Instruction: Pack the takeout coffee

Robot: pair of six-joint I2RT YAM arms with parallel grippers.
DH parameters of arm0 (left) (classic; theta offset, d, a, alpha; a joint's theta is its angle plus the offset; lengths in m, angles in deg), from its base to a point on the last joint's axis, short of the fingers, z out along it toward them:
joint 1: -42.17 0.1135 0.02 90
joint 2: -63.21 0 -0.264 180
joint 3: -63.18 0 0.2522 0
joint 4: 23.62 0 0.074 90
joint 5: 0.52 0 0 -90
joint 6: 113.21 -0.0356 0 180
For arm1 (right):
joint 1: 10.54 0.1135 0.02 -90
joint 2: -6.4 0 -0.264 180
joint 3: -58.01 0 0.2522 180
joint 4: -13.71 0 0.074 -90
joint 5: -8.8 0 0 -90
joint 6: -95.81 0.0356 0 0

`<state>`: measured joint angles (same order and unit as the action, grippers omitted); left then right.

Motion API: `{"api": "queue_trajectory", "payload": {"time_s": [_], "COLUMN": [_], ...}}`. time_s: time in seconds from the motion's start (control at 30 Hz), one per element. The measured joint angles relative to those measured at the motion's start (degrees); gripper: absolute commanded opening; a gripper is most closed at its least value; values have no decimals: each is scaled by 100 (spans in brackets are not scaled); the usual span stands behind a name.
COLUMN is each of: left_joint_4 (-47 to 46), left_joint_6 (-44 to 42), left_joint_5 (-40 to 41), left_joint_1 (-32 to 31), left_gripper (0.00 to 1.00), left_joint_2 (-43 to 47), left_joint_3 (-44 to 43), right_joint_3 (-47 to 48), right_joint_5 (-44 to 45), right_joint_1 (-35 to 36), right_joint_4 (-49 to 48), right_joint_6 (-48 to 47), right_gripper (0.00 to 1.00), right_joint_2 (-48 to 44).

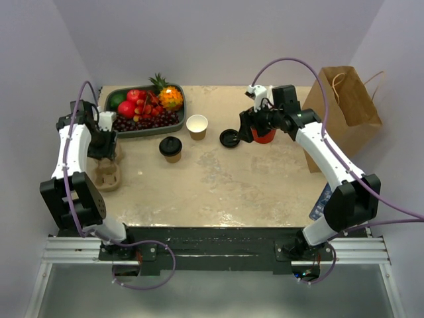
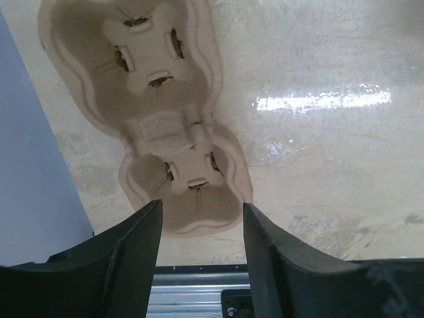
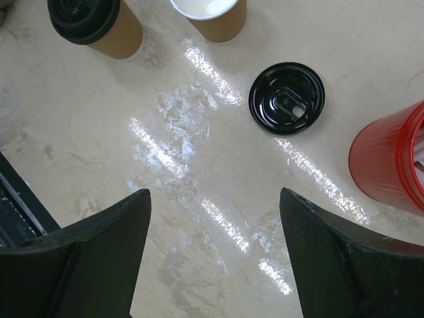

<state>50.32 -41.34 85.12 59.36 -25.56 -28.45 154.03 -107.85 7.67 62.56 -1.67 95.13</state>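
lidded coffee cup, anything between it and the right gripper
Nothing upright. Bare table runs from the open right gripper to the lidded coffee cup, except for the loose black lid lying flat on that line.

Your left gripper (image 2: 202,211) points down, jaws parted, left arm (image 1: 70,154) reaching forward from its base. Your right gripper (image 3: 215,197) hangs spread wide, aimed slantwise, right arm (image 1: 326,158) stretched far forward.
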Motion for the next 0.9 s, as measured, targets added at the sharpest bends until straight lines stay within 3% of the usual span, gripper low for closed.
{"api": "queue_trajectory", "payload": {"time_s": [0.53,0.9], "left_joint_4": [-417,-533], "left_joint_6": [127,122], "left_joint_5": [612,643], "left_joint_1": [0,0], "left_gripper": [59,56], "left_joint_2": [-868,-1276], "left_joint_3": [-186,-295], "right_joint_3": [-94,-83], "right_joint_5": [0,-4], "right_joint_1": [0,0], "right_joint_4": [-42,-28], "right_joint_6": [107,105], "right_gripper": [82,82], "right_joint_2": [74,203]}}
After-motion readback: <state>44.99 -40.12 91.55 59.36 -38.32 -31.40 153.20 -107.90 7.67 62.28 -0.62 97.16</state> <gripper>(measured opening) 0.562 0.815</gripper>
